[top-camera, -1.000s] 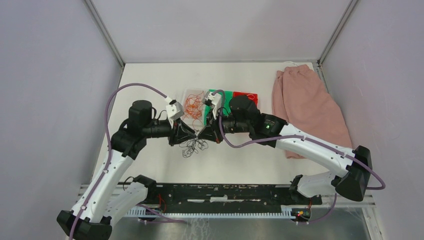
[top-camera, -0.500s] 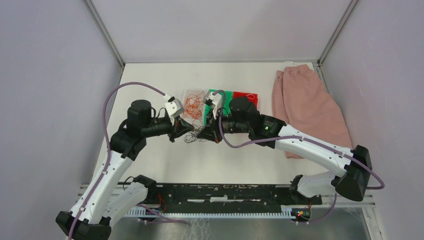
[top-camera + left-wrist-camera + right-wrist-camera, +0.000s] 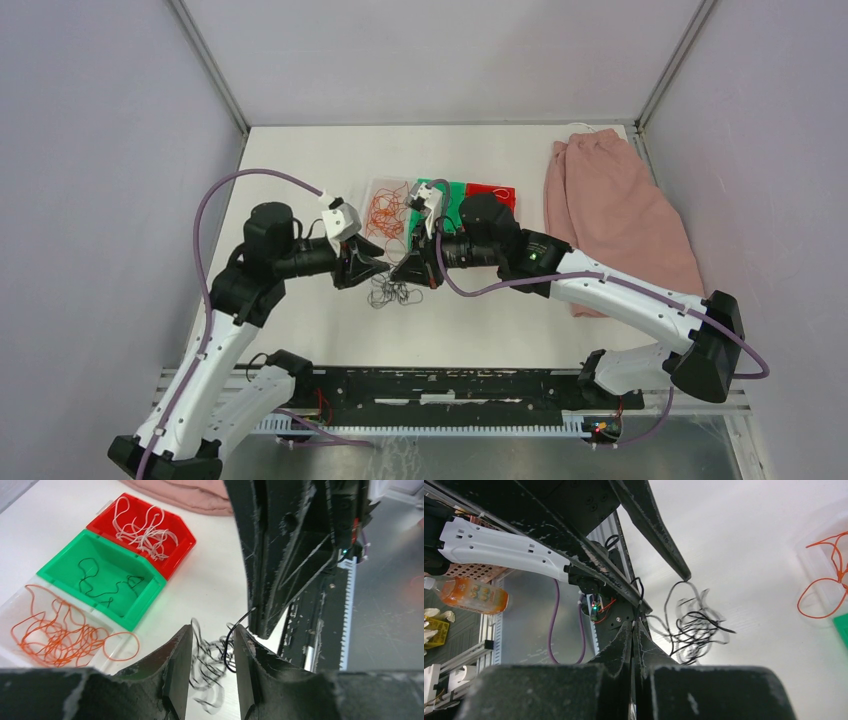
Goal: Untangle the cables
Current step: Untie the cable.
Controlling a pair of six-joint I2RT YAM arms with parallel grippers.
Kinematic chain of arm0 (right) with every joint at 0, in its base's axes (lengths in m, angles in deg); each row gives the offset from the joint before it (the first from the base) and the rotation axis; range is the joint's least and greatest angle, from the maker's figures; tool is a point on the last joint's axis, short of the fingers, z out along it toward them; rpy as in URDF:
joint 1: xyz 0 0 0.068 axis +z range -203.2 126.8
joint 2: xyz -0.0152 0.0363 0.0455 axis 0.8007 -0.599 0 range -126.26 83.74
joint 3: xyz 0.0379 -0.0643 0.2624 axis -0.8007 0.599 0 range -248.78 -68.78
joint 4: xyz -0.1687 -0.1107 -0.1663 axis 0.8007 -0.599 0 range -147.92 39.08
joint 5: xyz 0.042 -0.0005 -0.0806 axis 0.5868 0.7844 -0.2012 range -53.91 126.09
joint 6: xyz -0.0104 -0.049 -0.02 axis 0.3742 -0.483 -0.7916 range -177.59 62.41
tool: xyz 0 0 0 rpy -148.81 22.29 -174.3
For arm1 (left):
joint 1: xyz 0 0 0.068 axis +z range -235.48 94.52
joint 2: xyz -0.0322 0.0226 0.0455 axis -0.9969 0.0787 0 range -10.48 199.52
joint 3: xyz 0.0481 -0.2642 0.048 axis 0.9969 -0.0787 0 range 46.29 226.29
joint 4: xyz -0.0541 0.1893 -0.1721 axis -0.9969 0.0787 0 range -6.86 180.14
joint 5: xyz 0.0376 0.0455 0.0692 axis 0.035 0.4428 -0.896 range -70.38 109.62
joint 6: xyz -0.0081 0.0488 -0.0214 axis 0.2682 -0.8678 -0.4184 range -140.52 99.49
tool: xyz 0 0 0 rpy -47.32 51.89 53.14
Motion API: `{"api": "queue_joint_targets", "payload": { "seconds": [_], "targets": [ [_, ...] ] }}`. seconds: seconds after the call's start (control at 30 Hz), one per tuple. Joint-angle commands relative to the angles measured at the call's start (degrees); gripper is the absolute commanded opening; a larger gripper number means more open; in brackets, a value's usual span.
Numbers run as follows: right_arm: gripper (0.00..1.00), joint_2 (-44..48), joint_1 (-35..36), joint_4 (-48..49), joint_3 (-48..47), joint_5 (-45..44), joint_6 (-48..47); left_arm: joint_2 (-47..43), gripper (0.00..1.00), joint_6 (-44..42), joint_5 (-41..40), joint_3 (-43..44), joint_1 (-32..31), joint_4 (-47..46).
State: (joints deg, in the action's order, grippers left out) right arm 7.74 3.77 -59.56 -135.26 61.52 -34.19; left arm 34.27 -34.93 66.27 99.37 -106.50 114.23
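Clump: the loose clump of thin, curly black cables (image 3: 393,293) hangs in the air well above the white table top (image 3: 300,330), just below and between the two sets of fingers, nearer to me than the bins.
Right gripper: the right gripper (image 3: 634,626) is pressed fully together. A single black strand seems to run from its tip down into the clump, though it is so thin that I can't swear it is pinched.
Left gripper: the left gripper (image 3: 213,628) stands part open, its fingers straddling the clump from above with nothing clamped.
Risk, slip: if that strand is only lightly caught, I judge it will slide out when I pull.
Risk, closing: shutting the left jaws here could trap several strands at once, and pulling the arms apart would then tighten the knot.
Risk, lift: the clump may rise further as one lump.
Bins: beyond sit a clear plastic bin (image 3: 372,186) of orange-red wires (image 3: 55,635), a green plastic bin (image 3: 142,607) with a black wire, and a red plastic bin (image 3: 177,560) of white wires. One orange loop hangs over the clear rim, and a dragged clump could snag it.
Far right: a crumpled pink cloth (image 3: 615,210) lies well apart from the work.
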Motion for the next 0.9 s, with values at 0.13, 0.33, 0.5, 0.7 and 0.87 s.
{"api": "queue_joint_targets", "payload": {
  "seconds": [0.13,0.33,0.5,0.7,0.87],
  "targets": [
    [0.00,1.1,0.3,4.4,-0.7,2.4,2.1,-0.5,0.41,7.4,4.7,0.3,0.2,-5.6],
    [0.00,0.2,0.3,6.6,-1.2,3.3,3.9,-0.4,0.36,7.4,2.9,-1.4,0.2,-6.7],
    [0.00,-0.8,0.3,8.9,-1.8,4.6,6.0,-0.7,0.34,2.1,2.4,-1.7,0.2,-4.1],
    [0.00,-3.0,0.3,11.3,-2.3,5.7,8.6,-1.1,0.24,1.7,1.1,-2.0,0.1,-7.9],
    [0.16,-2.2,0.4,13.2,-0.2,5.3,10.1,-1.3,0.05,-1.2,2.3,0.7,0.1,-7.2]
  ]
}}
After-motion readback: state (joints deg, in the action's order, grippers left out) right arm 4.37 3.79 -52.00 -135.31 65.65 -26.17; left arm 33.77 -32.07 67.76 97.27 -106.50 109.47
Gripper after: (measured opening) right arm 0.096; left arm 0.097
